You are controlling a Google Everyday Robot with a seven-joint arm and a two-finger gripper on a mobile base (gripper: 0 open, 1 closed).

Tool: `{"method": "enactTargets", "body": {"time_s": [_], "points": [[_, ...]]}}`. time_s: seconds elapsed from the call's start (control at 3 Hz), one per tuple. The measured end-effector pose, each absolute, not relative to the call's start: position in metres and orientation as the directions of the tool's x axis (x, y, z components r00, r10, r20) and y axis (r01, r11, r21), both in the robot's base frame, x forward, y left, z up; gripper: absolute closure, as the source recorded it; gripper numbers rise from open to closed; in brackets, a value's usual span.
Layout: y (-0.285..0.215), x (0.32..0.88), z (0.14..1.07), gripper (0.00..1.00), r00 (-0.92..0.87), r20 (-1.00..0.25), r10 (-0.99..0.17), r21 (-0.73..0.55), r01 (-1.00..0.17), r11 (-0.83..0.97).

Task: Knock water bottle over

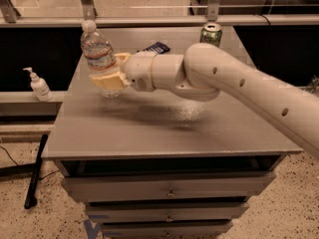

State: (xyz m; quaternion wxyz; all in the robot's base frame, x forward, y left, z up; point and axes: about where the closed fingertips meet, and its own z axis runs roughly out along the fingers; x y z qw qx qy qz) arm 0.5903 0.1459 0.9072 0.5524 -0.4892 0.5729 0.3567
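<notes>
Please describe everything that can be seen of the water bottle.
The water bottle is clear ribbed plastic with a white screw cap and a red, white and blue label band. It is closed and is held just above the left part of the grey table, tilted, with its cap leaning to the left. The gripper is closed around its lower half, and its base shows below. Nothing else touches it.

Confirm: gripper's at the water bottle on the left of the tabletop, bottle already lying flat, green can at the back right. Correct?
One thing is off. The water bottle is not lying flat: the camera view shows it upright, cap up. The rest holds: the gripper is at the bottle's lower part on the left of the tabletop, and the green can is at the back right.
</notes>
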Motion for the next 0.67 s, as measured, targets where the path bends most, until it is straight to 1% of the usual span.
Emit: {"method": "enactTargets", "body": {"time_s": [0.33,0.67], "points": [[0.1,0.595,0.945,1.0,0.109,-0.95,-0.292,-0.185,-0.952,0.246],[0.065,0.605,0.972,1.0,0.101,-0.89,-0.444,-0.219,-0.95,0.224]]}}
